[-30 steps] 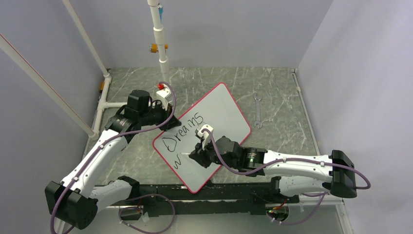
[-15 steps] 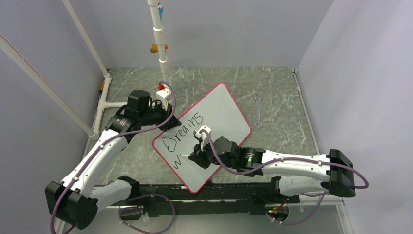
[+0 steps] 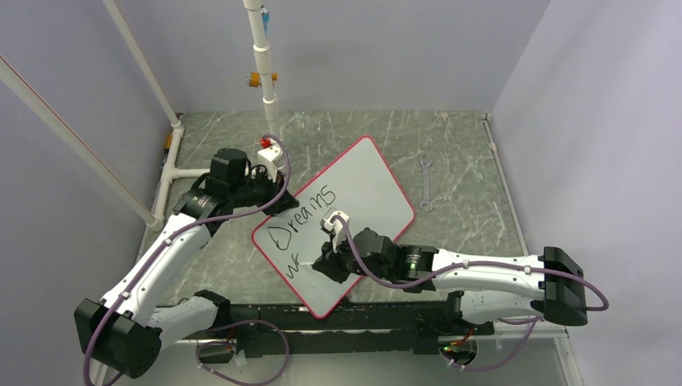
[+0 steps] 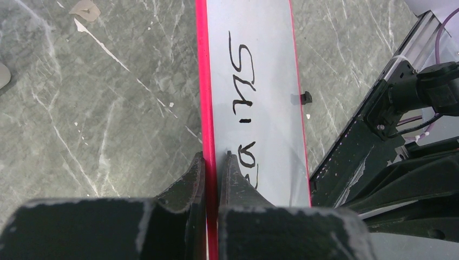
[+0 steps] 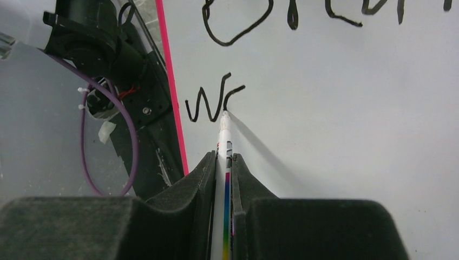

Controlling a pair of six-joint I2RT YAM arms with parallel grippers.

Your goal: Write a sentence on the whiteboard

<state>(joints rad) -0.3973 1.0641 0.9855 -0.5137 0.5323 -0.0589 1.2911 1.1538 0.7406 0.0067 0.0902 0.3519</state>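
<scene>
The whiteboard lies tilted on the table, white with a thin red rim. The sentence reads "Dreams", with "w" and a short hooked stroke below it. My left gripper is shut on the whiteboard's red rim, one finger on each side of the edge. My right gripper is shut on a white marker with a rainbow stripe. The marker's tip touches the whiteboard at the foot of the hooked stroke. From above, the right gripper sits over the board's near half.
A metal wrench lies on the table right of the board. A white pipe post stands at the back and pipe framing runs along the left. The black base rail borders the near edge. A small black piece lies beside the board.
My right gripper has shifted slightly with the marker, and a new hooked stroke stands after the "w". The left arm and the board have not moved.
</scene>
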